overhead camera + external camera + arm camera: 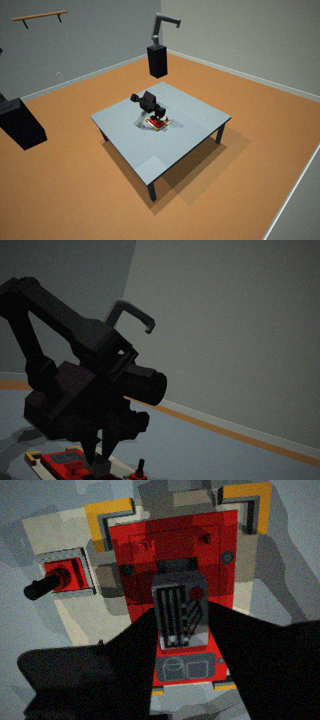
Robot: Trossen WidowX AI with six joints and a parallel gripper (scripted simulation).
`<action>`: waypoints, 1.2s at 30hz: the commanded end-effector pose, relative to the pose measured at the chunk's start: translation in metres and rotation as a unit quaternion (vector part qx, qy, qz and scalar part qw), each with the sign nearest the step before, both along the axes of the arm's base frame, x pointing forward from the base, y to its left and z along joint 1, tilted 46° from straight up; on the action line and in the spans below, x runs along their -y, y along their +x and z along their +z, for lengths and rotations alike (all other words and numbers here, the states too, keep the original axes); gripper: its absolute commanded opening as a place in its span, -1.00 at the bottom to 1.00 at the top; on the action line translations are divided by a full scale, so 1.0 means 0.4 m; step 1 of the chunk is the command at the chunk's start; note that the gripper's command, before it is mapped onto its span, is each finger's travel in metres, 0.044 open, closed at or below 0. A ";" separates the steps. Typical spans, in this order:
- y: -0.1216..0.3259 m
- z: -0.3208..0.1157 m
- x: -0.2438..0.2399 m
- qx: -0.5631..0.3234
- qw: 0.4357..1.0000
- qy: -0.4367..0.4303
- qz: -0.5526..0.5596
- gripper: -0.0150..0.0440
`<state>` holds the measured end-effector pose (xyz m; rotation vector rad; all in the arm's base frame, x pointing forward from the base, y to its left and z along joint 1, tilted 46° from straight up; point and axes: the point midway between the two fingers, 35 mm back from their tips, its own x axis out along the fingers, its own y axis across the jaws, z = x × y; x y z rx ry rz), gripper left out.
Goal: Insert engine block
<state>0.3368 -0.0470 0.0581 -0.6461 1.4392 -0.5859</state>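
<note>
The gripper (158,120) (97,459) (181,607) is shut on the grey engine block, one finger on each side. The engine block (102,468) (175,615) is upright, with its grooved top and a dark red round spot facing the wrist camera. It is over the red car body (49,466) (120,540), near the middle. A dark part of the opening (176,564) shows just beyond the block in the wrist view; the rest is hidden, as is the rib. Whether the block's underside touches the body cannot be told. The block is tiny in the top view.
The car body lies on a cream board (85,625) between yellow corner brackets (31,454) (95,522). A red piece with a black upright peg (140,465) (42,586) stands at one side of the board. The board is on the grey-blue table (124,129).
</note>
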 end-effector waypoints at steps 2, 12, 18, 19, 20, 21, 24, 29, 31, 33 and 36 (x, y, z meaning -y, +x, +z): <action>0.012 0.001 0.005 0.004 1.000 -0.002 0.002 -0.14; 0.011 0.001 0.005 0.004 1.000 -0.002 0.002 0.05; 0.011 0.001 0.005 0.004 1.000 -0.002 0.002 0.05; 0.011 0.001 0.005 0.004 1.000 -0.002 0.002 0.05; 0.011 0.001 0.005 0.004 1.000 -0.002 0.002 0.05; 0.011 0.001 0.005 0.004 1.000 -0.002 0.002 0.05; 0.012 0.001 0.005 0.003 1.000 -0.002 0.003 0.05; 0.015 0.003 0.006 -0.003 1.000 -0.002 0.009 0.05; 0.015 0.003 0.006 -0.003 1.000 -0.002 0.009 0.05; 0.015 0.003 0.006 -0.003 1.000 -0.002 0.009 0.05; 0.015 0.003 0.006 -0.003 1.000 -0.002 0.009 0.05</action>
